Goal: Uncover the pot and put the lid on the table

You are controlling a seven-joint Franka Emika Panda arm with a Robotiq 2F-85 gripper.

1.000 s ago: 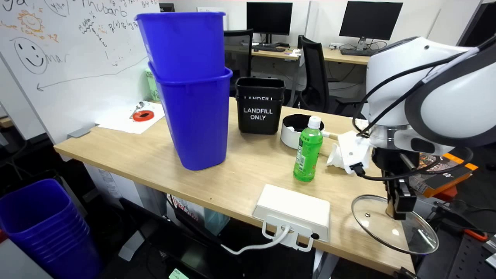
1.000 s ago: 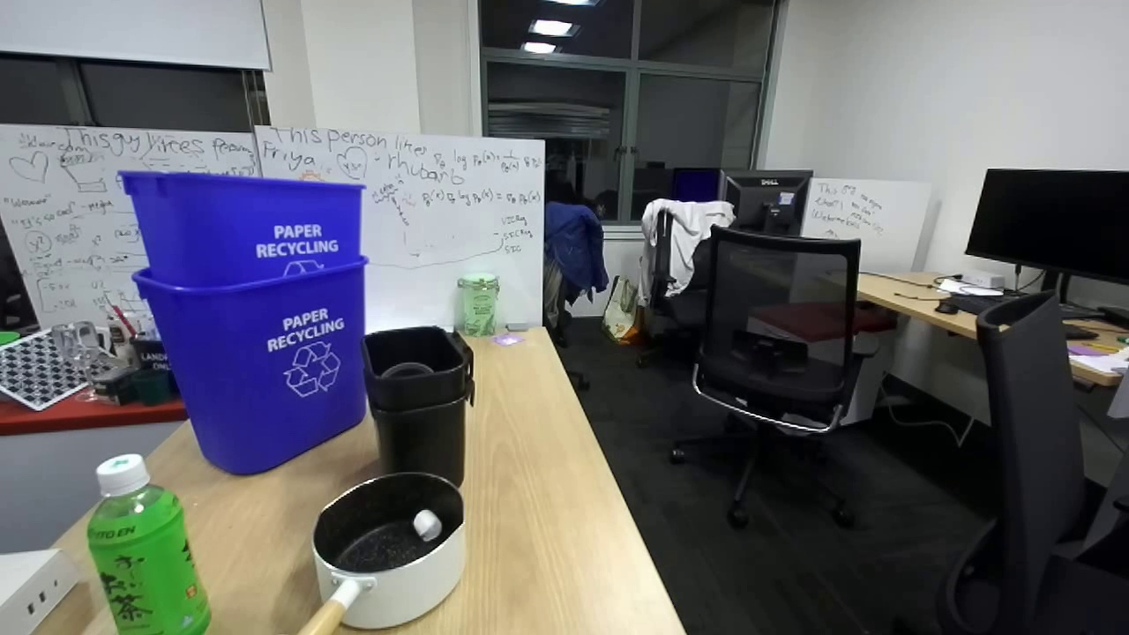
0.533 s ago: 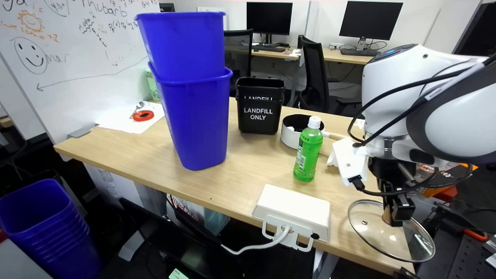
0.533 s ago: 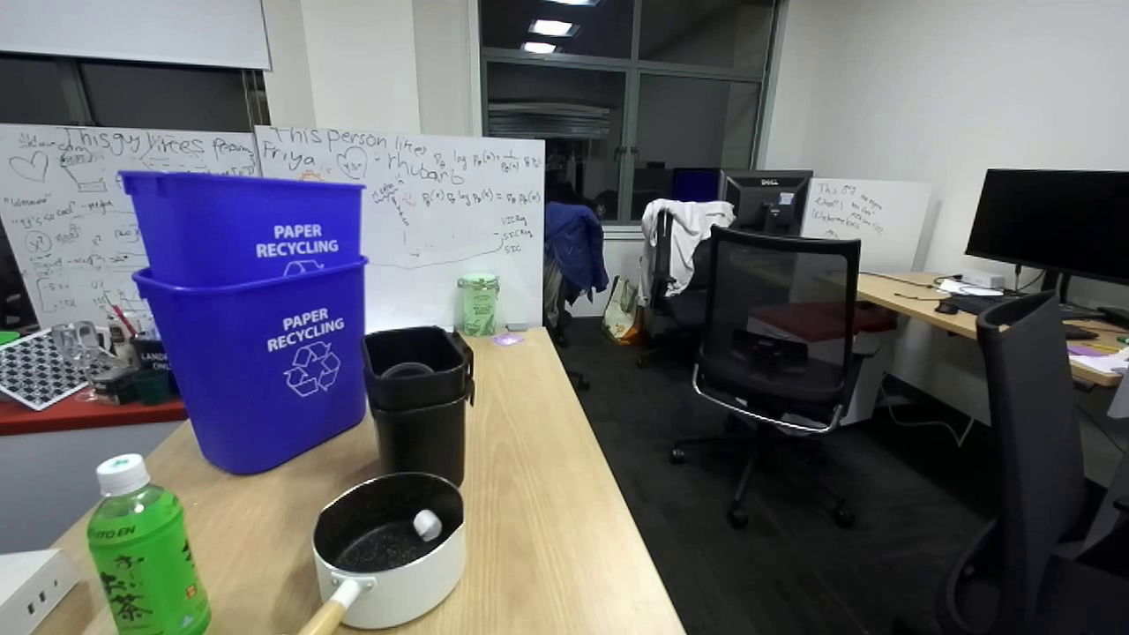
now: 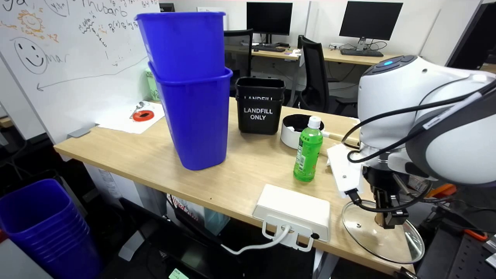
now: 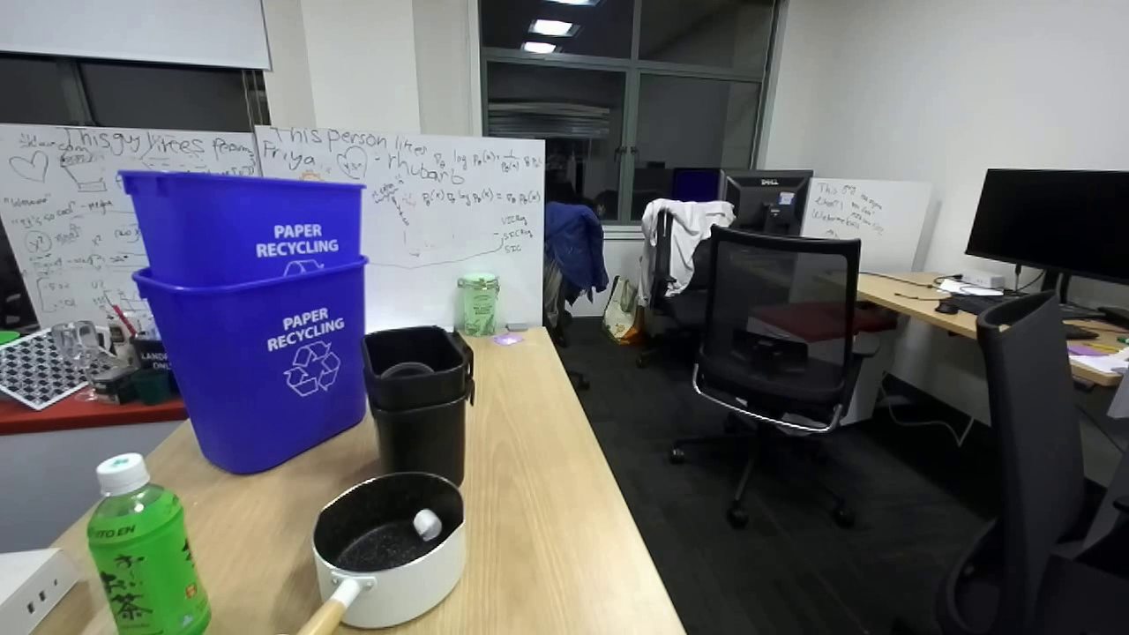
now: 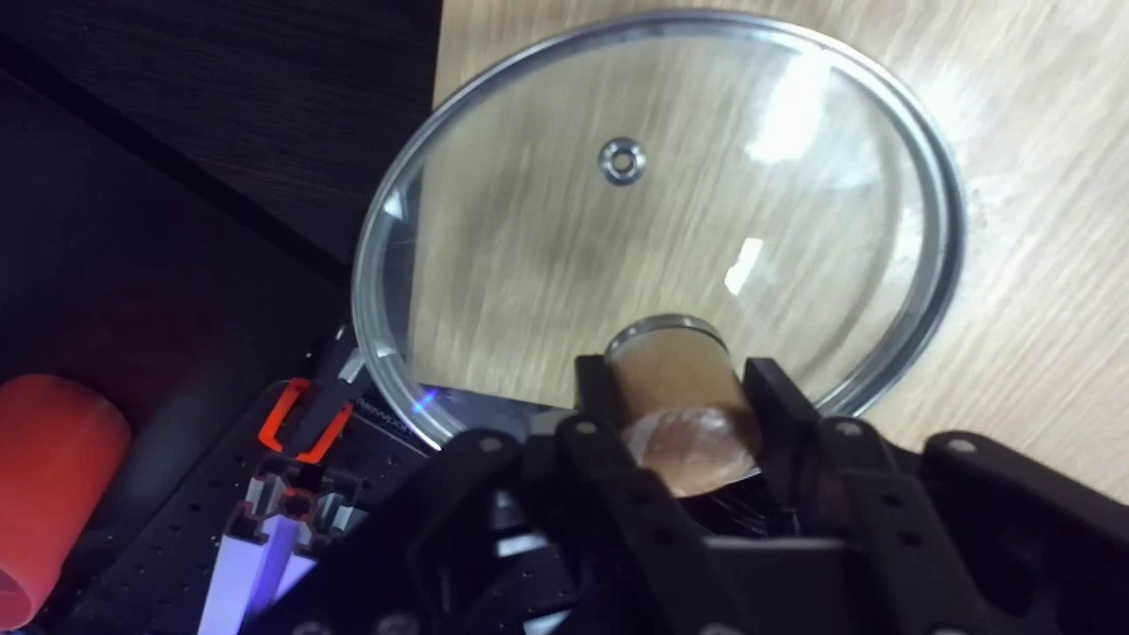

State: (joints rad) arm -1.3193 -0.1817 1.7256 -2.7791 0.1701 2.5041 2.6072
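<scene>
The lid (image 7: pixel 520 238) is clear, glossy glass with white glints, edged by a shiny metal rim (image 7: pixel 945 212); its knob (image 7: pixel 679 388) looks like smooth wood with a bright metal collar (image 7: pixel 666 324). The gripper (image 7: pixel 679 381) is matt black. The table (image 7: pixel 1041 282) shows smooth wood grain with a soft sheen. The pot (image 6: pixel 406 586) is smooth coated metal outside, speckled inside, with a wooden handle (image 6: pixel 329 612). The blue bins (image 5: pixel 192 120) are smooth plastic, the bottle (image 6: pixel 145 556) glossy plastic.
</scene>
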